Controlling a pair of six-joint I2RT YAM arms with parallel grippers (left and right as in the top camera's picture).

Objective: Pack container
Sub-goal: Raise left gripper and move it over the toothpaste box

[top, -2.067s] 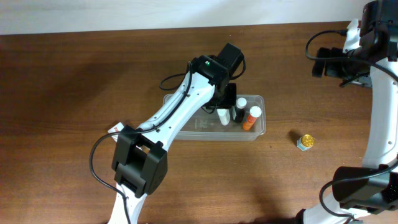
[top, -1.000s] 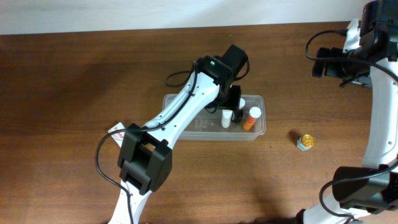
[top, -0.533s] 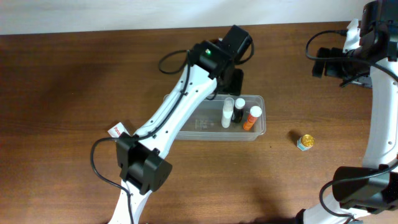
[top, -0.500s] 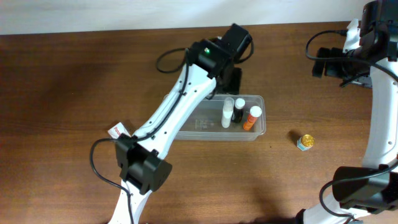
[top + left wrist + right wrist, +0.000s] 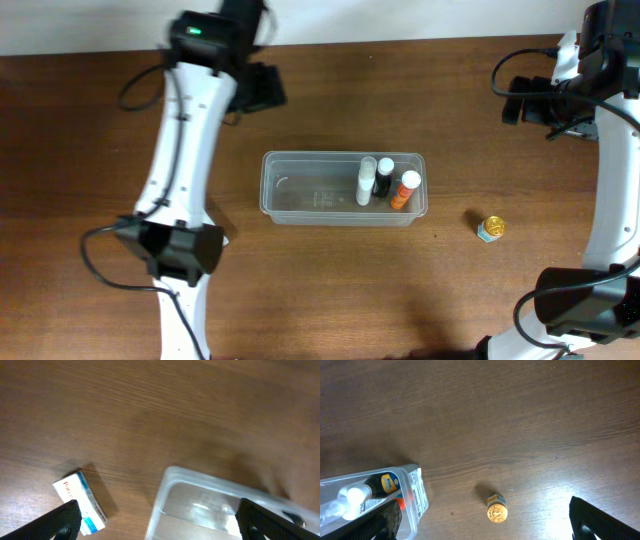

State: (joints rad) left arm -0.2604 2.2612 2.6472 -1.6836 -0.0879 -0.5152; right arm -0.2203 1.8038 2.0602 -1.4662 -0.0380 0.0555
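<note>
Two claws, both spread wide and holding nothing. The left gripper [image 5: 159,522] hangs over bare wood at about 10 o'clock from the container [image 5: 300,197]. Its wrist view shows a small white-and-blue box [image 5: 80,504] lying flat at 8 o'clock and a corner of the tub at 5 o'clock.

The right gripper [image 5: 492,524] hangs at 2 o'clock from the tub. A gold-topped jar [image 5: 489,228] sits on the table at 4 o'clock from the tub, well apart from it. Inside, three bottles [image 5: 384,180] sit crowded at the 3 o'clock end.

Likely trouble:
- The box lies low and flat, so fingers may scrape the wood and shove it away rather than pinch it.
- The small round jar could roll or pop out of a skewed pinch.
- The light tub would probably slide if a finger clips its rim.
- Anything dropped at the crowded end could topple the bottles.
</note>
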